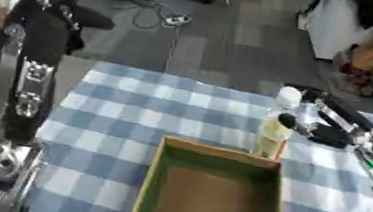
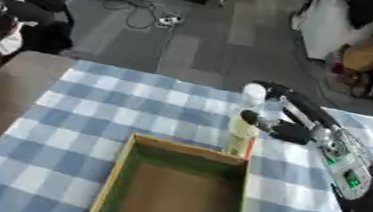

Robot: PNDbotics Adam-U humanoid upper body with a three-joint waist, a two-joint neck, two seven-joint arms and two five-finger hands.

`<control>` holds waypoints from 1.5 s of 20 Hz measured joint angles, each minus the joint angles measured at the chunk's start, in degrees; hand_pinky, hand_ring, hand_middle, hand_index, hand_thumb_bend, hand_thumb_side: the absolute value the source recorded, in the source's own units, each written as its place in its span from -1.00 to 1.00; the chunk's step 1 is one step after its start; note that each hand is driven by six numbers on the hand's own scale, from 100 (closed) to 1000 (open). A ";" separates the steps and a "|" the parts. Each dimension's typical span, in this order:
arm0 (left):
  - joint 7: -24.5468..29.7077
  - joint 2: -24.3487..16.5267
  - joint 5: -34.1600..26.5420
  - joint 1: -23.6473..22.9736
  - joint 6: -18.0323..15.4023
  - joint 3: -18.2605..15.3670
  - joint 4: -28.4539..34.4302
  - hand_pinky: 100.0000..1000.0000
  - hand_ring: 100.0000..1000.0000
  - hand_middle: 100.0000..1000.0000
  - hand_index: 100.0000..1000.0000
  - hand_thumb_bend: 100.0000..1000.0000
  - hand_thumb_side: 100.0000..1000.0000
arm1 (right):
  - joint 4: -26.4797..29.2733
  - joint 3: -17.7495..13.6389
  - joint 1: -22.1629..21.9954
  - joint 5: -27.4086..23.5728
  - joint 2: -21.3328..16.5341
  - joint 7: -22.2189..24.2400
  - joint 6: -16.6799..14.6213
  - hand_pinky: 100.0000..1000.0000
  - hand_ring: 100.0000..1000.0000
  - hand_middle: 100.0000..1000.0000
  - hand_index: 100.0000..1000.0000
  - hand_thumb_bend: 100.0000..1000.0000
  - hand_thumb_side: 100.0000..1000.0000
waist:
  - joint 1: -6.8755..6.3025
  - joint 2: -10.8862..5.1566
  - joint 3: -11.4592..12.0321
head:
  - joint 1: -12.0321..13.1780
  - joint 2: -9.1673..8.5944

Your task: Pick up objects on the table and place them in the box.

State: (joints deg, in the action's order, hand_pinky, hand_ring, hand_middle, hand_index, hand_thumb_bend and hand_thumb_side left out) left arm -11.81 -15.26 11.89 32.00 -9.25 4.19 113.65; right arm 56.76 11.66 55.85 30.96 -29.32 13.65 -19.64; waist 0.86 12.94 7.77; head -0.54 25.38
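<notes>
A lab or office workroom. Grey carpet tiles (image 1: 224,42) cover the floor, and a power strip (image 1: 176,20) with loose cables lies at 12 o'clock. A white cabinet (image 1: 331,29) stands at 2 o'clock. The checked tablecloth (image 1: 128,106) covers a plain work table.

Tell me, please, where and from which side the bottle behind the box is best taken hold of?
Take the bottle round its yellowish body below the white cap, coming from the right, I would say. It stands upright just behind the box, whose far wall blocks a near-side approach. The right robot hand is already beside it at that height, thumb and fingers about the body.
</notes>
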 measured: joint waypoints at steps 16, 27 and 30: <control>0.13 0.47 -0.07 1.28 -0.15 0.25 0.00 0.30 0.04 0.46 0.62 -0.17 0.81 | -0.37 -0.34 0.00 -1.72 -0.28 0.23 0.24 1.00 0.59 0.69 1.00 -0.01 0.88 | 0.69 1.00 1.23 | 0.29 -0.09; 0.36 0.52 -0.11 1.91 -0.39 0.35 0.00 0.30 0.04 0.46 0.62 -0.17 0.81 | -0.71 -0.42 0.00 -2.56 -0.48 0.19 0.53 1.00 0.58 0.67 1.00 -0.03 0.86 | 1.21 1.53 2.24 | 0.57 -0.66; 0.41 0.65 -0.13 1.96 -0.44 0.36 0.00 0.30 0.04 0.46 0.62 -0.17 0.81 | -0.83 -0.64 0.00 -2.58 -0.48 0.15 0.68 1.00 0.57 0.67 1.00 -0.04 0.86 | 1.41 1.81 2.54 | 0.60 -0.97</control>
State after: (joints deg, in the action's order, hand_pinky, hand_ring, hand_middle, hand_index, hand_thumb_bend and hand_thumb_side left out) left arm -11.40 -14.62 11.76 33.96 -9.69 4.55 113.65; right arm 55.94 11.02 55.85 28.38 -29.80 13.81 -18.96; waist 2.27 14.75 10.31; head 0.05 24.41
